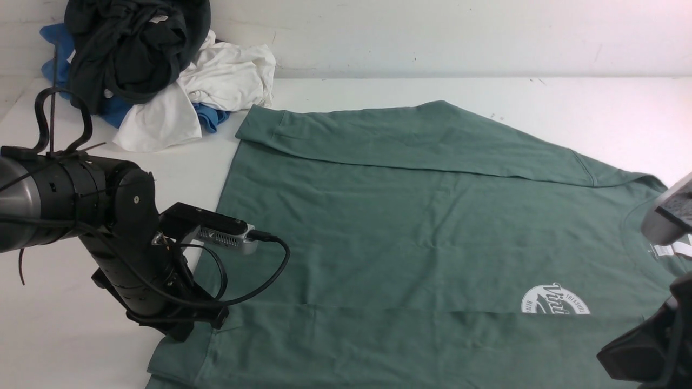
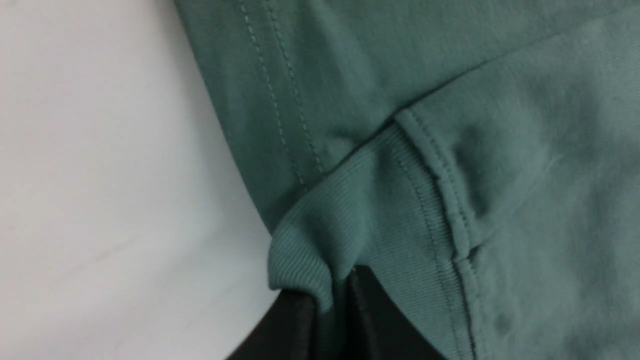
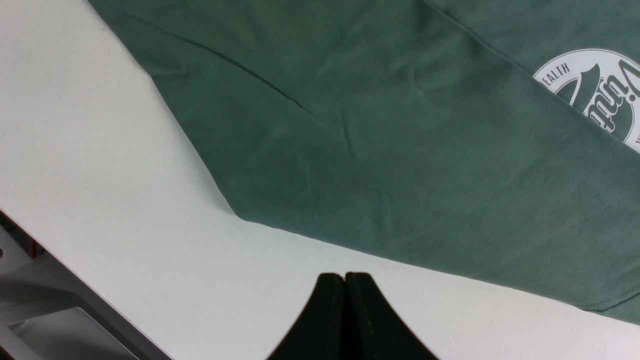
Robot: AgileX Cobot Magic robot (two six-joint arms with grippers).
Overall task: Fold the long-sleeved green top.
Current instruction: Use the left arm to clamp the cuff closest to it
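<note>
Sage-green cotton: the green long-sleeved top (image 1: pixel 389 216) lies spread flat on the white desk (image 1: pixel 54 335). Its long axis runs across the robot's front, with the hem end to the left and the neck and white chest logo (image 1: pixel 554 300) to the right. The far sleeve (image 1: pixel 405 135) is folded in over the body. The near sleeve (image 1: pixel 378 346) lies along the near edge, covers the lower part of the logo, and ends at the hem. The left hand (image 2: pixel 332 305) is down at that near hem corner, its fingers pinching a bunched fold of the ribbed cuff (image 2: pixel 360 210), which rests on the double-stitched hem (image 2: pixel 280 100). Almost the whole garment lies to the right of this hand and beyond it. The right hand (image 3: pixel 345 280) hangs over bare desk just beside the near edge at the logo end; its fingers are pressed together and hold nothing. Assessment: the left arm alone has hold of the cloth and is the nearer to the hem end, while the right arm is the nearer to the neck end. Any lengthwise fold would therefore carry the pinched end rightward along the garment's own axis towards the logo. A heap of black, white and blue garments (image 1: pixel 135 54) sits at the far left corner of the desk, close to the far sleeve's end but apart from the left hand.
</note>
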